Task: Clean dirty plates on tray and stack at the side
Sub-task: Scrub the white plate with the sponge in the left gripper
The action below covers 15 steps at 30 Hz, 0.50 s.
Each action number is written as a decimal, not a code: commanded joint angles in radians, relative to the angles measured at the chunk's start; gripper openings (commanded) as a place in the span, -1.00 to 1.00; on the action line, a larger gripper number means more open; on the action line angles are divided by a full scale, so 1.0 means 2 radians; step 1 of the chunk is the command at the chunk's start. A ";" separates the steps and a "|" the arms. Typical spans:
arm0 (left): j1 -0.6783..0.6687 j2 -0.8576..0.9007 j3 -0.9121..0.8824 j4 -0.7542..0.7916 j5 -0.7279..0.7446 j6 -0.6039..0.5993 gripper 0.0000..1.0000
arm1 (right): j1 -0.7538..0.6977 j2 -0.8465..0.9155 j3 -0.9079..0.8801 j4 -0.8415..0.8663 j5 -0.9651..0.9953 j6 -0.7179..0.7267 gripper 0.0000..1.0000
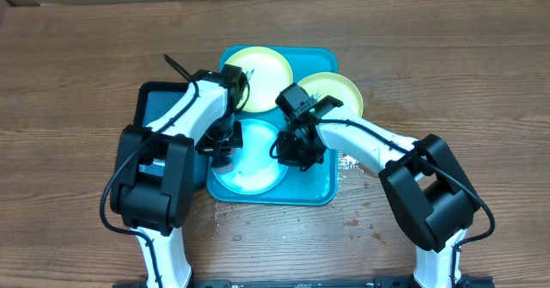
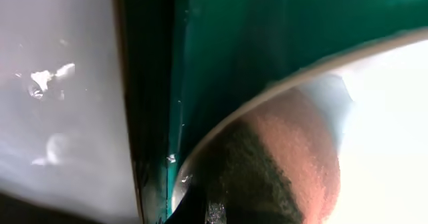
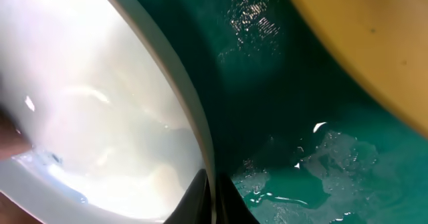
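Overhead: cyan tray [image 1: 322, 189] at centre of the wooden worktop [image 1: 69, 82], carrying all three plates, side by side. Toward 7 o'clock on the tray floor, the light blue plate [image 1: 249, 172], lying flat. Toward 11 o'clock, a yellow-green plate [image 1: 262, 69] against the far rim. Toward 2 o'clock, a second yellow-green plate [image 1: 337, 90], lapping over the tray's right rim. Just beside the cyan tray at 9 o'clock, a black tray [image 1: 157, 107], largely under the left arm. On the worktop at 4 o'clock of the cyan tray, wet spots [image 1: 354, 161].

Left gripper [image 1: 225, 144] down at the light blue plate's 9 o'clock edge, jaws closed all the way. Left wrist view: plate rim curving against the teal tray wall, with a blurred reddish-brown and dark mass [image 2: 281, 160] at 6 o'clock on the plate. Too blurred to name, or to say whether pinched.

Right gripper [image 1: 296, 150] down at the same plate's 3 o'clock edge, jaws likewise fully closed. Right wrist view: two dark fingertips [image 3: 200, 197] at 6 o'clock, one on each side of the pale plate's rim; hold on the rim not certain. Beside it, a water film [image 3: 301, 174] on the tray floor. At 1 o'clock, a yellow plate edge, which of the two not clear.
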 commanded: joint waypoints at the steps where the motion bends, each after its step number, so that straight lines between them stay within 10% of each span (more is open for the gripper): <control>1: 0.027 0.021 -0.002 0.025 0.004 0.049 -0.91 | -0.007 0.009 -0.006 -0.015 0.029 -0.006 -0.92; 8: -0.011 0.021 -0.004 0.088 0.318 0.144 -0.92 | -0.007 0.009 -0.006 -0.018 0.038 -0.006 -0.92; 15: -0.070 0.021 -0.004 0.073 0.320 0.152 -0.91 | -0.007 0.009 -0.006 -0.018 0.038 -0.006 -0.92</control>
